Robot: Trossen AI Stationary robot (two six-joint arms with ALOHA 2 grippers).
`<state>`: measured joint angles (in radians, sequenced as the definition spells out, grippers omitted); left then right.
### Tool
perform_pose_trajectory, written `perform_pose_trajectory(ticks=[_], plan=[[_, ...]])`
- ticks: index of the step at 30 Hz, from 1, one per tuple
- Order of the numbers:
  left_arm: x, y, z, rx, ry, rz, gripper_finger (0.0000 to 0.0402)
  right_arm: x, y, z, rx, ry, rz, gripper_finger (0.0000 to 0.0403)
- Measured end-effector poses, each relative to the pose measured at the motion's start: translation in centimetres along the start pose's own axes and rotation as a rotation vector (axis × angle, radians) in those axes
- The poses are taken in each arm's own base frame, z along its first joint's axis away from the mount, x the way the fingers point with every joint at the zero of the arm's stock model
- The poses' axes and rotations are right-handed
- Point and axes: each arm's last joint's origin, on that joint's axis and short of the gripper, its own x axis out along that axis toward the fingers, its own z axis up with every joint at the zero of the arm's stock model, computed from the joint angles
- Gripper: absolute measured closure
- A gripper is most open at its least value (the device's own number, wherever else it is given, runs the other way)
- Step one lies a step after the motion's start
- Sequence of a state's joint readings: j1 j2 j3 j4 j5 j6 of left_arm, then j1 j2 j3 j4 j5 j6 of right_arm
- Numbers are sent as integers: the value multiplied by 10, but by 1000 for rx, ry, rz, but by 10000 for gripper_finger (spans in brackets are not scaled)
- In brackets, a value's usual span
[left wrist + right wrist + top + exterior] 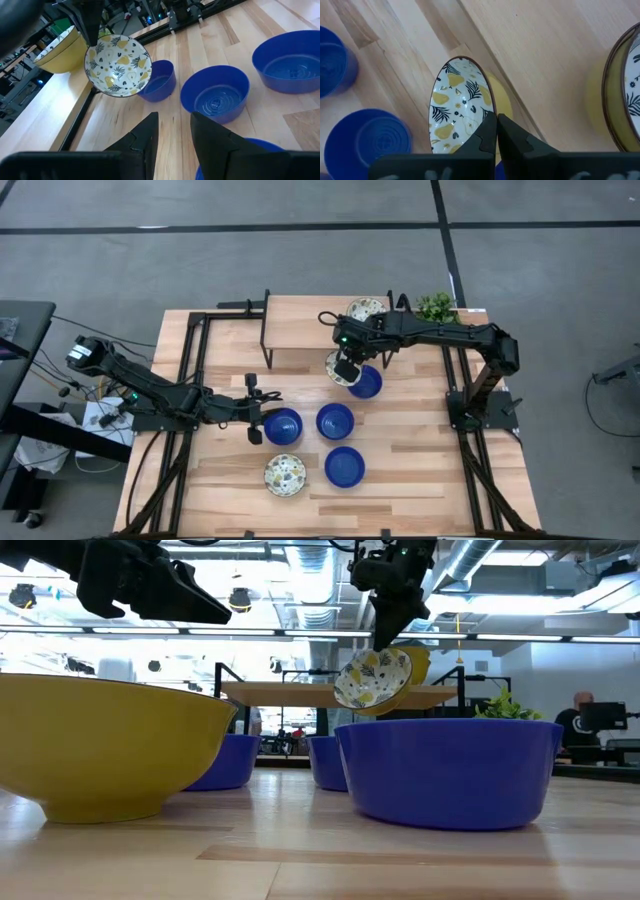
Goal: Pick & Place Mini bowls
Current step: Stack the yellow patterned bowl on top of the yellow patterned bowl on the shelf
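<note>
Four blue bowls are sitting on the wooden table (420,470) in the high view, clustered around its middle: one (283,425) at about nine o'clock of the group, one (335,421) in the centre, one (344,467) at six o'clock, and one (368,383) at one o'clock, partly under the right arm. A patterned bowl (285,474) is resting at seven o'clock of the cluster, and two more, stacked, are sitting on the raised shelf (300,330) at twelve o'clock, beside a small green plant (436,306).

The right gripper (347,369) is pinching the rim of a fourth patterned bowl (338,366) with closed fingers. From above this bowl is showing as a patterned disc, partly covered by the gripper. The low view is showing it (373,678) hanging tilted in the air, well clear of the table, which the overhead picture cannot tell. The right wrist view is revealing the grip itself: both fingers (485,135) meeting on the rim, the bowl (462,105) standing nearly on edge, its inside printed with yellow pears and dark leaves. The left wrist view is showing the same bowl (118,66) face-on, and the yellow outside of the shelf bowls (62,50).

The left gripper (262,415) is hovering just beside the nine o'clock blue bowl, fingers (145,137) parted and empty.

No writing is legible anywhere.
</note>
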<state>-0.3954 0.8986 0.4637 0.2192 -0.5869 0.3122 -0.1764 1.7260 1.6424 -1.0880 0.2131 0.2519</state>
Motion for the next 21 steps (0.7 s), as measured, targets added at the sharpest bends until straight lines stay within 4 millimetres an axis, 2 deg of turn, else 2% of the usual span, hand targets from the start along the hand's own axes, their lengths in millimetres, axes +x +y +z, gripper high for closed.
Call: perform_pose_trajectory(ticks=[21], plan=[[1, -2, 0, -8, -9, -22, 289, 0, 2, 0, -14, -1, -1, 403]])
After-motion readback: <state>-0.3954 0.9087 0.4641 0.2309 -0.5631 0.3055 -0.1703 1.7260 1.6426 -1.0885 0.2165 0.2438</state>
